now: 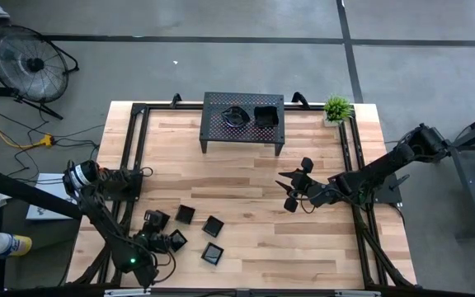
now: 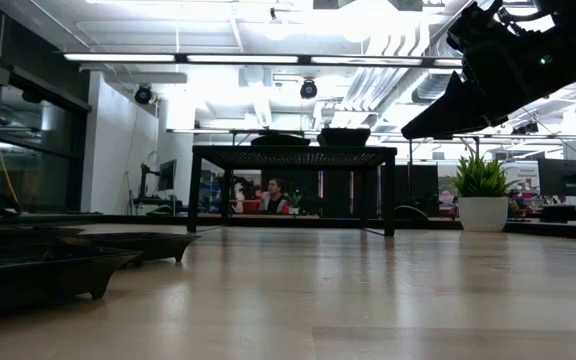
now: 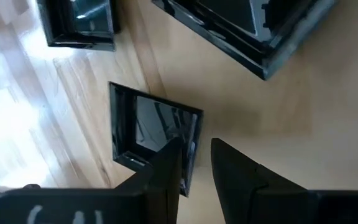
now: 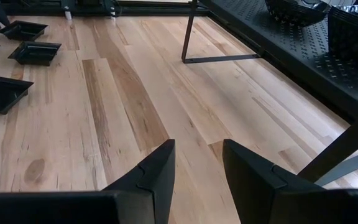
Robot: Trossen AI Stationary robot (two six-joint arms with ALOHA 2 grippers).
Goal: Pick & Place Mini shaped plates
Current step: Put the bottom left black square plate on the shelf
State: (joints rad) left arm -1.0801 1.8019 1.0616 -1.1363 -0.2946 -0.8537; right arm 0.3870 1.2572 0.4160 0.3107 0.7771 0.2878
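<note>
My left gripper (image 3: 194,163) hangs parted, empty, astride the square plate's (image 3: 148,134) near rim. My right gripper (image 1: 297,186) waits open, well apart from it.

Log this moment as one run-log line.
left gripper: open, straddling square plate rim | right gripper: open, hovering mid-table | rack: two plates | table: five plates

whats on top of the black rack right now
Two black plates sit on the perforated rack: a rounded one and a squarish one. Whether more are stacked beneath either can't be seen.
</note>
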